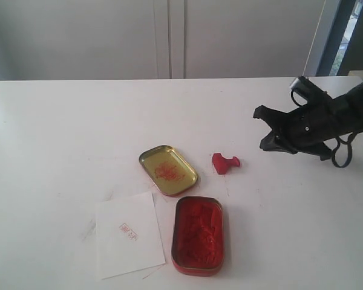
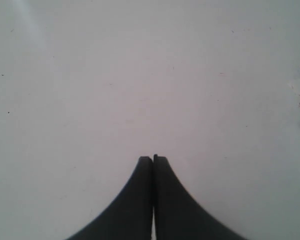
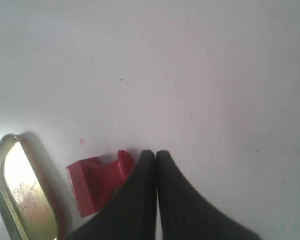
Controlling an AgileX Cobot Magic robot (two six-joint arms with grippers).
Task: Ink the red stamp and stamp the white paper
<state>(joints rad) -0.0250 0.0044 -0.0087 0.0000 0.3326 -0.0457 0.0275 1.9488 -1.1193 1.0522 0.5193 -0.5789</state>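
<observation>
- Our right tool (image 3: 151, 152) has its jaws pressed together and holds nothing.
- Our left tool (image 2: 153, 158) is likewise closed and empty, over bare counter (image 1: 60, 133).
- The red stamp (image 1: 225, 162) lies on its side on the counter, between the right tool and the gold lid (image 1: 167, 170), apart from both.
- The white paper (image 1: 129, 234), bearing a small red mark, lies flat just beside the red ink tin (image 1: 197, 235).

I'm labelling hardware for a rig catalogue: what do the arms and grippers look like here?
Only the right arm shows in the exterior view: matte black, angular casing, with a black cable loop beneath it. The left gripper and right gripper both have smooth black fingers tapering to narrow tips.
</observation>
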